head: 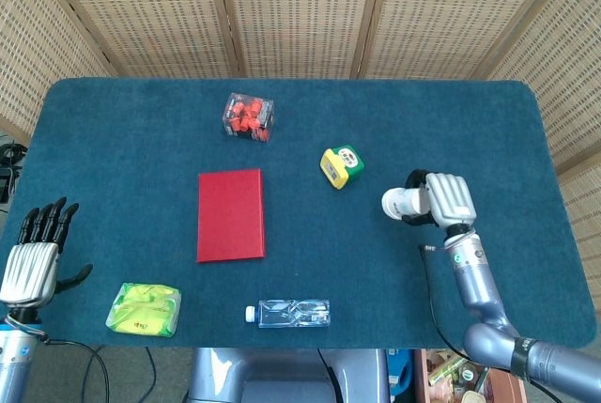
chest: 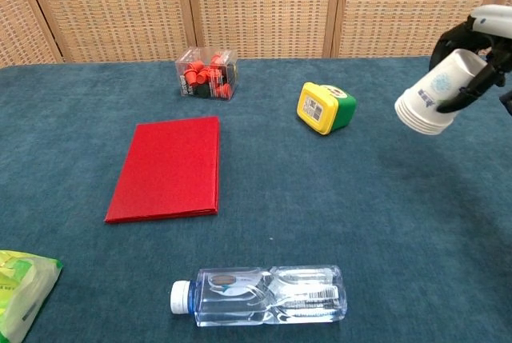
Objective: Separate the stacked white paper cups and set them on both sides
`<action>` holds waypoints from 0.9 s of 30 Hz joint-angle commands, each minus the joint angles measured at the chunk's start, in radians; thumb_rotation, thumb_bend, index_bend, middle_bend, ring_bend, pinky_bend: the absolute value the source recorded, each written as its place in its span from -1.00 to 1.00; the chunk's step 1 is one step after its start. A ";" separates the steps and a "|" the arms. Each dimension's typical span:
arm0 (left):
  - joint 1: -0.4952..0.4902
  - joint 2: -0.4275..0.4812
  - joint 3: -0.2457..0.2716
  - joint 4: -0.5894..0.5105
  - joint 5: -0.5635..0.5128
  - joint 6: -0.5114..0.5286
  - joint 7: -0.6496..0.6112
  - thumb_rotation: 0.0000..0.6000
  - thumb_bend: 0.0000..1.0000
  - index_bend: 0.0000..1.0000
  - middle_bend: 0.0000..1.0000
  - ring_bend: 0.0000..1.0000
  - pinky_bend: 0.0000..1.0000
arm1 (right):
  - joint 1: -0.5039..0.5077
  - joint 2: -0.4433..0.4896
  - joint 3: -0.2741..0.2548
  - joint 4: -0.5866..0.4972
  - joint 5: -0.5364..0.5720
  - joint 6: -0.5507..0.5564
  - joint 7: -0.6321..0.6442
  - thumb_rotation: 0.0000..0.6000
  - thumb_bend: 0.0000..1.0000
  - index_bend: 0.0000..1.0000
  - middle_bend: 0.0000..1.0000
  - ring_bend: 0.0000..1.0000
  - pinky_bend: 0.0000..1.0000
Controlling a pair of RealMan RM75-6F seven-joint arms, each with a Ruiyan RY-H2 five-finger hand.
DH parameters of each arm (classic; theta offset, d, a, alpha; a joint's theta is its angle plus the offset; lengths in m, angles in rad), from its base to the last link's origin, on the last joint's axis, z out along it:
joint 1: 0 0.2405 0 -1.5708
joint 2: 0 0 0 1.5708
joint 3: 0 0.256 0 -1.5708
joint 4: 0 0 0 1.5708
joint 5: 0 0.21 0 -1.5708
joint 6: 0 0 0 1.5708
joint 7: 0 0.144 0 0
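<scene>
My right hand (head: 447,200) grips the stack of white paper cups (head: 399,204) and holds it in the air, tilted, over the right part of the table. In the chest view the stacked cups (chest: 433,103) point their rims down and to the left, with the right hand (chest: 478,53) wrapped around the far end. My left hand (head: 36,258) hovers open at the table's front left edge, fingers spread, holding nothing. It does not show in the chest view.
On the blue table (head: 141,140) lie a red book (head: 230,214), a clear box of red pieces (head: 248,116), a green tub with a yellow lid, a plastic bottle (head: 293,313) on its side, and a yellow-green packet (head: 143,309) at front left.
</scene>
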 commanded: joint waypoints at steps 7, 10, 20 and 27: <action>-0.043 -0.002 -0.034 -0.001 -0.075 -0.067 0.002 1.00 -0.55 -1.00 -1.00 -1.00 -1.00 | 0.099 -0.013 0.151 -0.045 0.191 -0.085 0.129 1.00 -0.77 0.55 0.24 -0.01 0.48; -0.060 -0.010 -0.041 0.003 -0.088 -0.085 0.007 1.00 -0.55 -1.00 -1.00 -1.00 -1.00 | 0.125 -0.006 0.196 -0.050 0.286 -0.137 0.186 1.00 -0.77 0.55 0.24 -0.01 0.48; -0.116 -0.028 -0.079 -0.014 -0.107 -0.115 0.004 1.00 -0.55 -1.00 -1.00 -1.00 -1.00 | 0.179 0.029 0.262 -0.017 0.447 -0.308 0.359 1.00 -0.77 0.55 0.24 -0.01 0.48; -0.159 -0.052 -0.104 -0.024 -0.106 -0.134 -0.023 1.00 -0.54 -1.00 -1.00 -1.00 -1.00 | 0.209 0.030 0.278 0.022 0.463 -0.368 0.446 1.00 -0.77 0.55 0.24 -0.01 0.48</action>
